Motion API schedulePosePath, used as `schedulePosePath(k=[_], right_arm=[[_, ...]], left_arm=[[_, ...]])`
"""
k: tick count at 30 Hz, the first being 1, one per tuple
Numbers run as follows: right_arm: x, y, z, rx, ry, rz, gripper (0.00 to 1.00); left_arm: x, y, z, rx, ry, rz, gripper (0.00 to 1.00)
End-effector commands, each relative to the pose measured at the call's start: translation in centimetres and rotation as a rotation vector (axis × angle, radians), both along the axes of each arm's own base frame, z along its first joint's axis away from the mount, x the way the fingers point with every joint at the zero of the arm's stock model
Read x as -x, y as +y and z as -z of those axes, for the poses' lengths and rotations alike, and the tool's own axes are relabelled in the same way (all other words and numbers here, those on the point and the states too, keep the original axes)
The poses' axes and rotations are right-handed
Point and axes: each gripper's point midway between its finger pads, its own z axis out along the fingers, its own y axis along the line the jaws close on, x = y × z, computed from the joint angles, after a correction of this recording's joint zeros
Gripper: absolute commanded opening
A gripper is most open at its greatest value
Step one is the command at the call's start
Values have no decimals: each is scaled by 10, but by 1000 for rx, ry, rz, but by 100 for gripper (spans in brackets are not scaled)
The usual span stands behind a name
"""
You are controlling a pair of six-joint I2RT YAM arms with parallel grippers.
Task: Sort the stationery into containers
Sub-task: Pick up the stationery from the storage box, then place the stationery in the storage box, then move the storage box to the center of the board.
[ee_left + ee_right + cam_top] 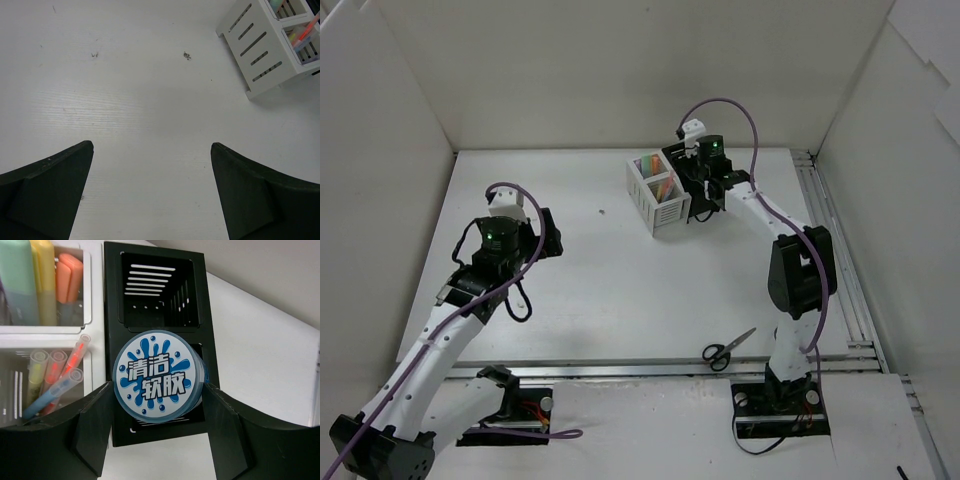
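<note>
The black-handled scissors [728, 350] are closest. They lie flat on the white table [150, 90], near the front edge and just beside the bottom of the right arm. Nothing is touching them.

A little farther in, on the left side, the left gripper [152, 146] hangs over a bare part of the table. Its two jaws are wide apart and nothing is between them. Past it there are a few tiny dark specks [187, 55] on the table.

At the far side are the holders, stuck together side by side. The white holder [665, 205] has two boxes. In the right wrist view, the farther box holds fat markers: a green one [17, 280], a yellow one [44, 280] and an orange one [70, 275]. The nearer box holds thin pens with clear caps: a yellow one [37, 370], an orange-red one [75, 357] and a blue one [50, 392].

The black holder [199, 300] is right next to the white one. The right gripper [159, 390] is over it. The small round jar [159, 375], with blue splashes and dots on its lid, sits over the nearer box of the black holder. The farther box has nothing in it. One black finger [95, 430] is on each side of the jar, right up against it. The jaws are squeezing the jar.
</note>
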Motion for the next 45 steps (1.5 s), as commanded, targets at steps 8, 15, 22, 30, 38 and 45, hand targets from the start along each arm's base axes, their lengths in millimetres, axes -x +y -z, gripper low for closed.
schedulePosePath(k=[8, 15, 22, 30, 38, 45], right_arm=[[-17, -7, -71, -405, -136, -1, 8], [-20, -29, -37, -457, -49, 87, 9], [-15, -38, -21, -435, -8, 134, 65], [-10, -37, -40, -435, -36, 112, 83], [-1, -43, -76, -463, -95, 134, 86], [-20, -59, -60, -443, -30, 124, 95]], left_arm=[[-10, -4, -14, 37, -40, -4, 99], [-10, -4, -11, 30, -28, -3, 100], [-10, -6, -8, 34, -19, 4, 100], [-7, -5, -11, 38, -30, 4, 100], [1, -2, -13, 39, -48, 7, 100], [8, 2, -13, 32, -58, 10, 100]])
